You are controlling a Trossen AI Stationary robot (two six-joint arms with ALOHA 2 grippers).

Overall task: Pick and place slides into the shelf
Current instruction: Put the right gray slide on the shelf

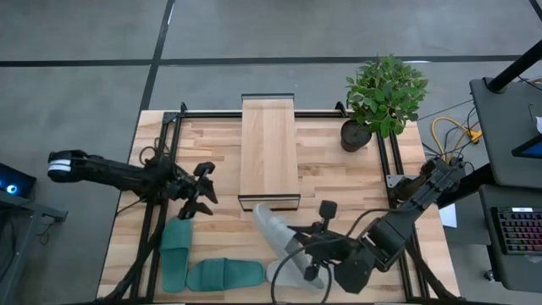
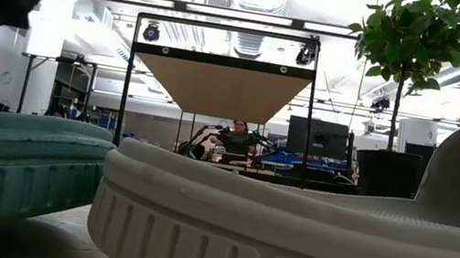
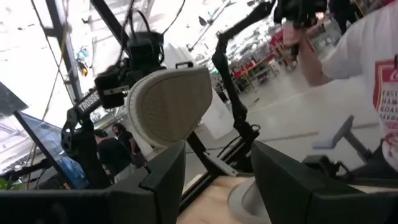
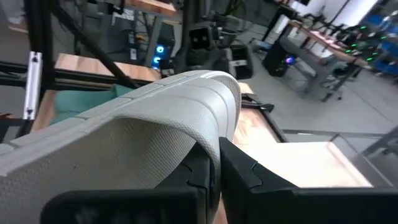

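My right gripper (image 1: pixel 298 244) is shut on a pale slide (image 1: pixel 273 224), lifted above the table's near middle, just in front of the shelf (image 1: pixel 269 148). The shelf stands on the tabletop at the far middle. A second pale slide (image 1: pixel 290 273) lies on its sole near the front edge, partly under my right arm. Two teal slides (image 1: pixel 176 250) (image 1: pixel 224 274) lie on the table at the near left. My left gripper (image 1: pixel 206 188) stands open left of the shelf's near end, above the table, with nothing between its fingers (image 3: pixel 168 180). My right gripper pinches a thin edge of the pale slide (image 4: pixel 205 146) between its two fingers; which part of the slide that is, I cannot tell. The fingers come from the table's right side. The slide is lifted clear and stands tilted, its sole (image 3: pixel 168 106) facing my left arm.
A potted plant (image 1: pixel 383 95) stands at the table's far right corner. A dark metal frame (image 1: pixel 174 119) runs along the table's far and side edges. Bare wood (image 1: pixel 212 144) lies on either side of the shelf. People stand in the room beyond the table.
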